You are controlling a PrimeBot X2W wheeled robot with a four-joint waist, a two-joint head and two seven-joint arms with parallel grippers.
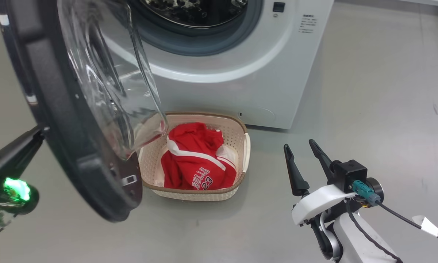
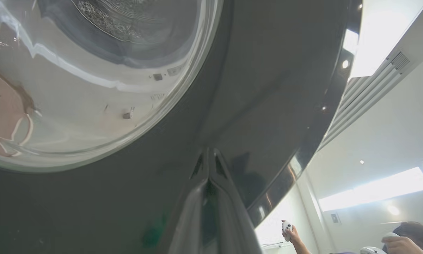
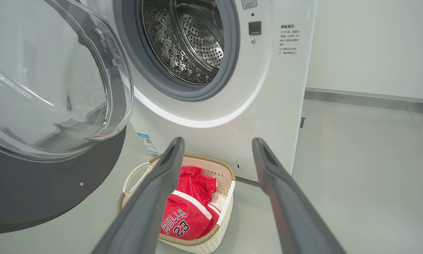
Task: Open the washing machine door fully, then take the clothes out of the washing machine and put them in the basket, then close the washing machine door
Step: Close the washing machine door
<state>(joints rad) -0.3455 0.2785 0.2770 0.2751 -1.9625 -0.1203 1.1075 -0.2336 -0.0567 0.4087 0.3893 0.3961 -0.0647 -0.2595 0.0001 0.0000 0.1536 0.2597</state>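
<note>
The large round washing machine door [image 1: 58, 124], a glossy black frame around a bulging clear glass bowl, stands open from the big white front-loading washing machine [image 1: 241, 84], baring its dimpled, perforated steel drum [image 3: 187, 38]. Crumpled red jersey clothes [image 1: 193, 160] with white trim lie in the small cream perforated plastic basket [image 1: 204, 195] before it. The left gripper [image 2: 208, 153], fingers pressed together on nothing, touches the door's black outer face; the right gripper [image 1: 299, 144] hangs right of the basket, fingers spread wide, empty.

A: Head view: washing machine door [image 1: 58, 146] hides the left end of the basket [image 1: 234, 137]; top edge cuts off the washing machine [image 1: 241, 84].
B: Confirmed. Its printed label [image 1: 308, 24] is too small to read. Left wrist view: person [image 2: 410, 233] cropped at bottom edge.
</note>
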